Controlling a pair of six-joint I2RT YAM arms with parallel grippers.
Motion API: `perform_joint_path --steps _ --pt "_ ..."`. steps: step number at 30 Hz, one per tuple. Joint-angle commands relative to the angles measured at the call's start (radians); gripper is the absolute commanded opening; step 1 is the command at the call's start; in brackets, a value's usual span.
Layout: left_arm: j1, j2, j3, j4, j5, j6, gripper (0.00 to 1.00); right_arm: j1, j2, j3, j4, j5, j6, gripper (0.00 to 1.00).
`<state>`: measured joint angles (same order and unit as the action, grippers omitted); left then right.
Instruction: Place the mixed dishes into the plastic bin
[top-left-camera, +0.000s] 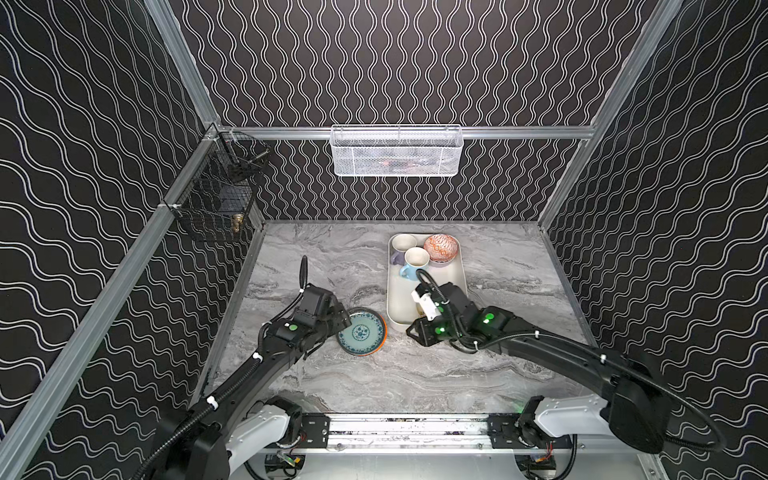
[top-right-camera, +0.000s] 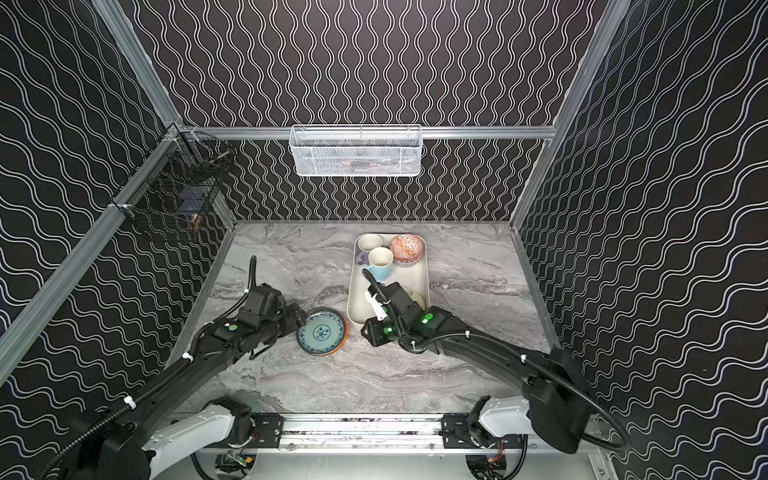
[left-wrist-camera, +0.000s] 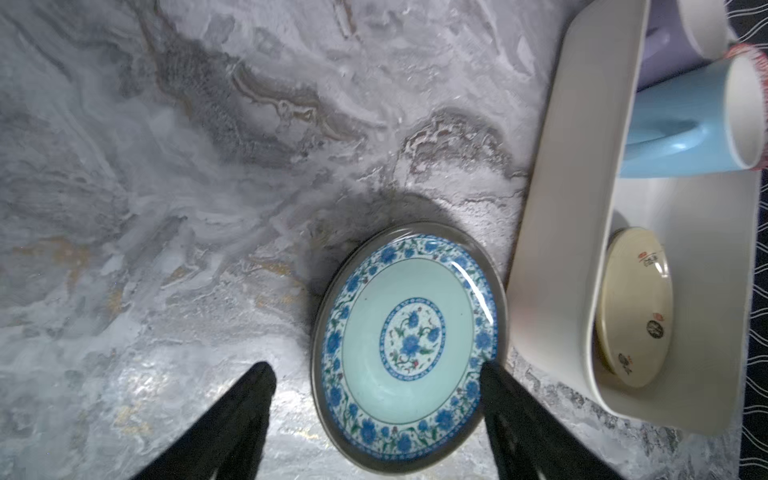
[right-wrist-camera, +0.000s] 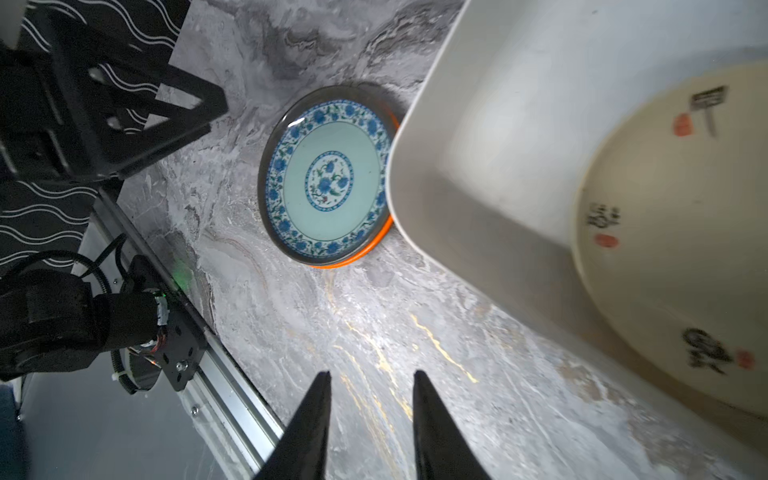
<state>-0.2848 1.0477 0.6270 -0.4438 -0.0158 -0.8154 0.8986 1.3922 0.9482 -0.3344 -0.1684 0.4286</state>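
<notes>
**Grippers.** The left gripper (left-wrist-camera: 376, 365) is standing with its jaws wide apart, released and gripping nothing. One finger is overlapping the rim of a round turquoise plate with a blue floral border (left-wrist-camera: 411, 345), and the other is standing over bare table. The right gripper (right-wrist-camera: 372, 374) is showing a narrow gap between its jaws with nothing in it. It is hanging over the grey marble-effect tabletop (right-wrist-camera: 374, 332), just outside the near corner of the large cream-white rectangular plastic bin (left-wrist-camera: 552, 249).

**Progress.** The floral plate is lying outside the bin, close against its near left corner, and contact with the wall cannot be confirmed. It is sitting on a round orange plate (right-wrist-camera: 368, 249), of which only the rim is showing.

- **Far end of the bin:** a lilac ceramic mug (top-left-camera: 401, 247) and a light-blue ceramic mug (top-left-camera: 415, 264) are standing upright. An orange-patterned round bowl (top-left-camera: 441, 248) is sitting just beside them.
- **Near end of the bin:** a pale-yellow round plate (left-wrist-camera: 633, 307) is lying.

In my judgement the task is well past halfway, with only the stacked pair waiting to go in.

**Markings.** The pale-yellow plate is carrying dark brush-style characters and small red seal marks, none of them legible. No brand or label is showing elsewhere.
</notes>
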Motion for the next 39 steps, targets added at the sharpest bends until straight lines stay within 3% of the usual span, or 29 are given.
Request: perform_joint_path --steps 1,13,39 --pt "0.033 0.016 -0.027 0.048 0.05 0.005 0.81 0.041 0.078 0.072 0.032 0.033 0.009 0.32" --pt "0.127 0.047 -0.105 0.136 0.138 0.013 0.79 0.098 0.346 0.227 -0.025 0.059 -0.016 0.32" --pt "0.141 0.052 -0.099 0.144 0.189 0.064 0.76 0.104 0.54 0.359 -0.091 0.115 -0.018 0.32"
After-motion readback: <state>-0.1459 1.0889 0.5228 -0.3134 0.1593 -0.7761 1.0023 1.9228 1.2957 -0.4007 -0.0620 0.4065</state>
